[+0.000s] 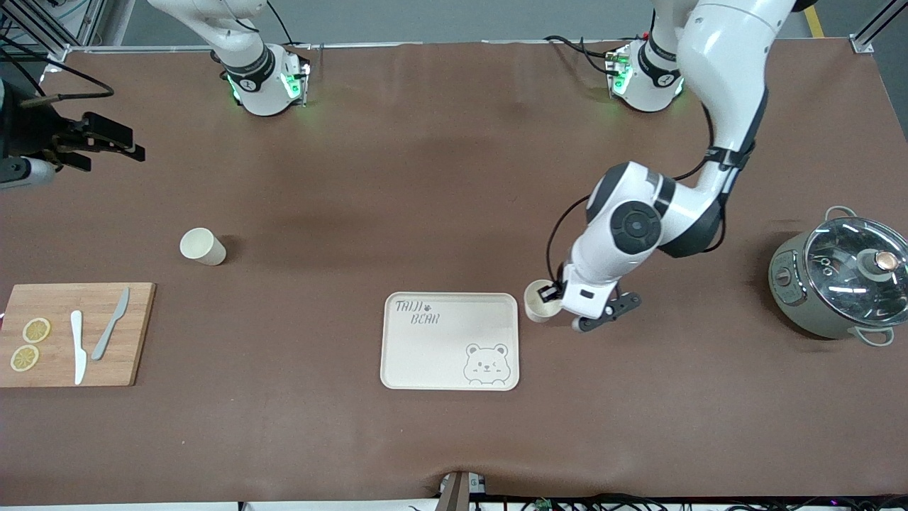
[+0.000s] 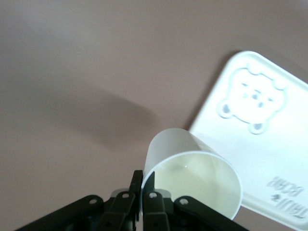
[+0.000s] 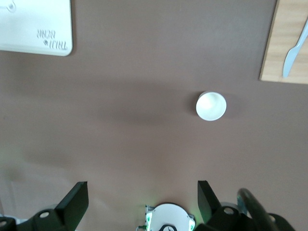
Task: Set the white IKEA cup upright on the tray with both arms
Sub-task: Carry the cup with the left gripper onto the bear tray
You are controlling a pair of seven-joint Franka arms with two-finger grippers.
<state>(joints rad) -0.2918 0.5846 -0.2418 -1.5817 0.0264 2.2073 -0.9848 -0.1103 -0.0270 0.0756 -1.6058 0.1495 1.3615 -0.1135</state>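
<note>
My left gripper (image 1: 550, 295) is shut on the rim of a white cup (image 1: 540, 301), one finger inside and one outside. It holds the cup just beside the edge of the tray (image 1: 451, 341) at the left arm's end. The left wrist view shows the fingers (image 2: 143, 180) pinching the cup's wall (image 2: 192, 175), with the bear-face tray (image 2: 279, 144) next to it. A second white cup (image 1: 202, 246) stands on the table toward the right arm's end, also in the right wrist view (image 3: 211, 106). My right gripper (image 1: 124, 140) is open and empty, raised over the right arm's end of the table.
A wooden cutting board (image 1: 71, 333) with lemon slices, a white knife and a grey knife lies at the right arm's end. A grey pot with a glass lid (image 1: 840, 280) stands at the left arm's end. The tray's corner shows in the right wrist view (image 3: 33, 26).
</note>
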